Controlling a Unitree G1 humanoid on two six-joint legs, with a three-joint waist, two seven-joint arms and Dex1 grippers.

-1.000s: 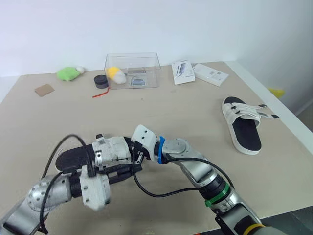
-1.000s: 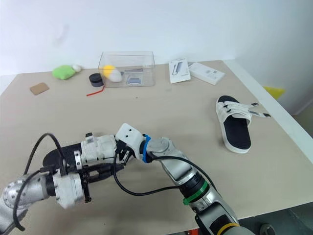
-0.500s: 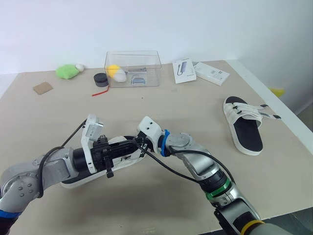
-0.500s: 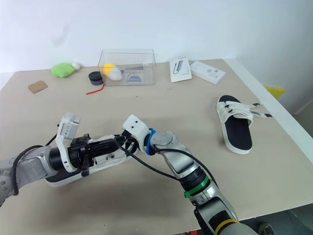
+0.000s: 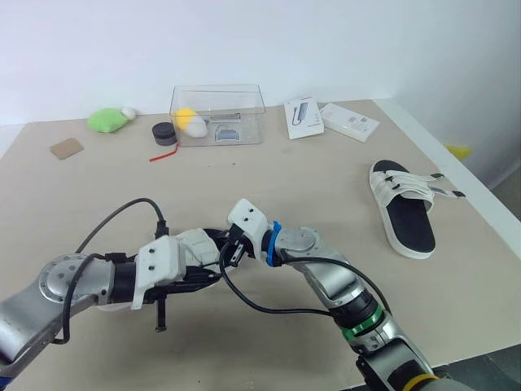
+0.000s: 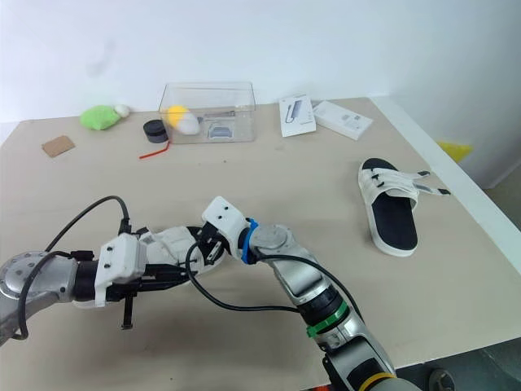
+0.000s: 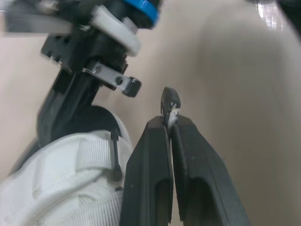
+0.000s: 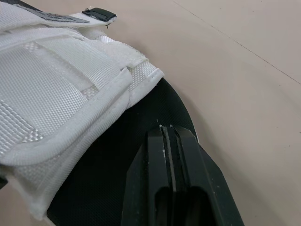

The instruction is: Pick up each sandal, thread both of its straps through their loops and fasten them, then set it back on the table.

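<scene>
The near sandal (image 5: 194, 243), black sole with white straps, lies low over the table at front left between my arms. My left gripper (image 7: 170, 113) is shut, with a small black-and-white strap tip (image 7: 170, 100) pinched at its fingertips, just beside the sandal's white strap (image 7: 70, 160). My right gripper (image 8: 167, 128) is shut, its tips resting on the black footbed (image 8: 117, 155) next to the white straps (image 8: 56, 94). The second sandal (image 5: 403, 204) lies flat at the right, with its strap ends sticking out sideways.
At the back stand a clear plastic box (image 5: 218, 116) holding a yellow item, a green object (image 5: 107, 120), a black round lid (image 5: 164, 133), a cardboard piece (image 5: 66, 148) and two white packs (image 5: 303, 118) (image 5: 350, 122). The table's right edge (image 5: 468, 191) runs close to the second sandal.
My left wrist has rolled over and its gripper has come down along the sandal's near side. The right gripper has stayed at the sandal.
</scene>
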